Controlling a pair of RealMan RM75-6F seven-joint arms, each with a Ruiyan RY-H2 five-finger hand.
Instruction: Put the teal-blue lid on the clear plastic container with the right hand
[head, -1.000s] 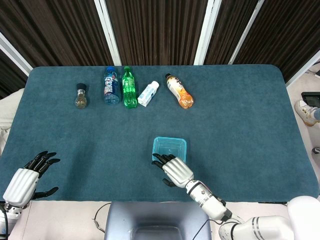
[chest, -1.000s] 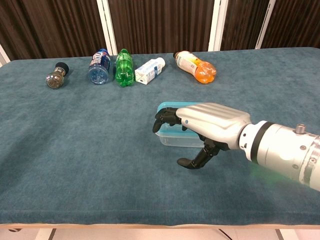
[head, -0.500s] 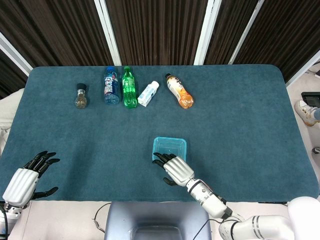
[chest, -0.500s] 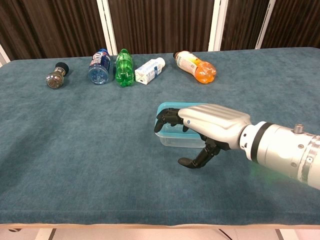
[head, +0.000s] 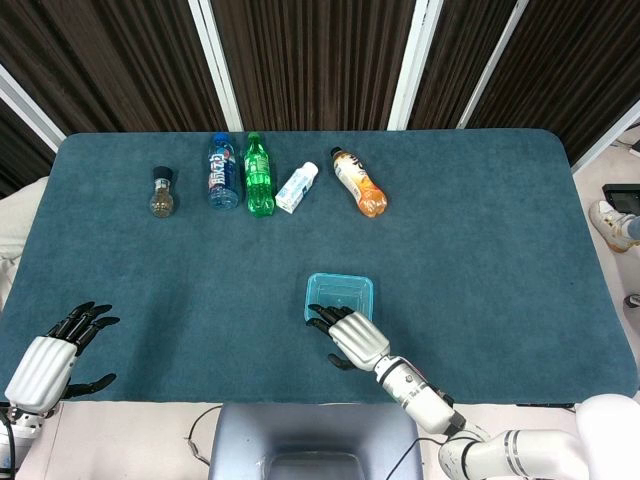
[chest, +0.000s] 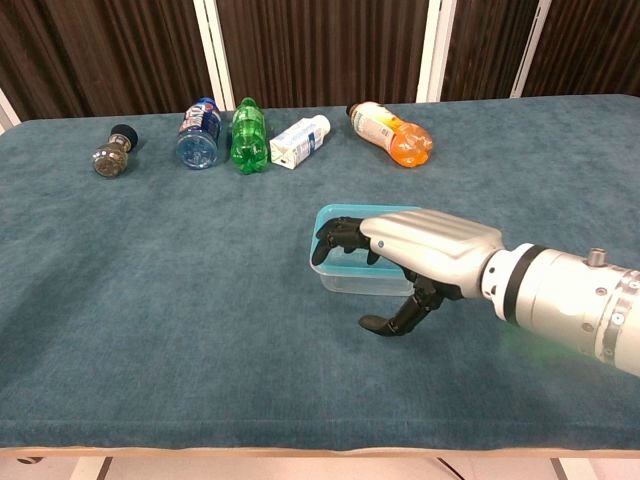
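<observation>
Right hand is still over the teal-blue lid

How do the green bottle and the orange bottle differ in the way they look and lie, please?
The green bottle is green throughout; the orange bottle is orange at its near end with a white label. In the head view the green bottle lies straight, cap toward the far edge, while the orange bottle lies slanted. The green bottle lies close to a blue bottle; the orange bottle lies apart. Both lie on their sides.

Lidded clear plastic container mid-counter; behind it, row of lying bottles; right robot hand over its near edge.
</observation>
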